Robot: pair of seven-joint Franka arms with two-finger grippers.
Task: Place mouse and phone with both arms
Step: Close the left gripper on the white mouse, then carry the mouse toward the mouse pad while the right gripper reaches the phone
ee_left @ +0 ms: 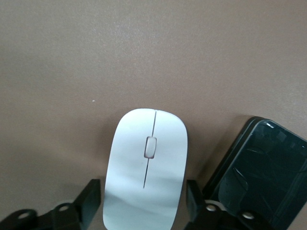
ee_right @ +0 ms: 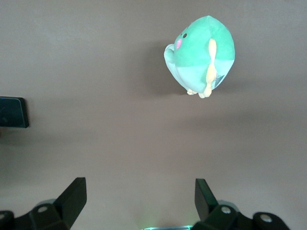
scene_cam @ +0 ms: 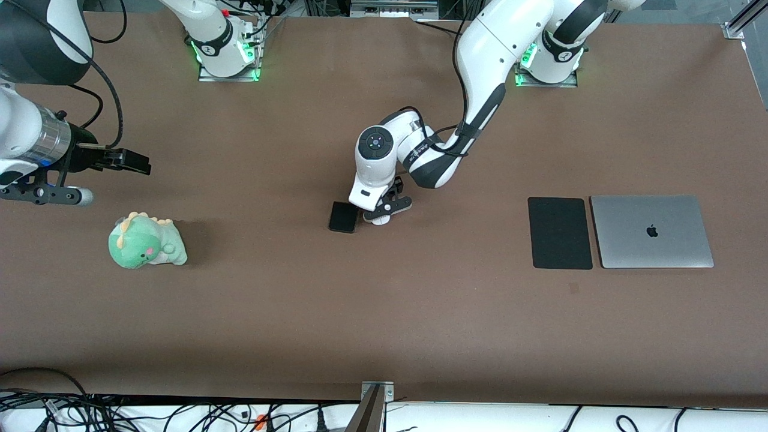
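The white mouse (ee_left: 146,167) lies on the brown table near its middle, mostly hidden under the left arm's hand in the front view (scene_cam: 379,220). My left gripper (scene_cam: 381,213) is down around it. In the left wrist view the gripper (ee_left: 142,188) has a black finger (ee_left: 90,201) close on each side of the mouse, with a thin strip of table showing on one side. The black phone (scene_cam: 343,216) lies flat right beside the mouse (ee_left: 261,167), toward the right arm's end. My right gripper (scene_cam: 137,162) hangs open and empty (ee_right: 139,188) over the table at the right arm's end.
A green plush dinosaur (scene_cam: 147,242) sits on the table close to the right gripper (ee_right: 201,52). A flat black mouse pad (scene_cam: 559,233) and a shut silver laptop (scene_cam: 652,231) lie side by side toward the left arm's end.
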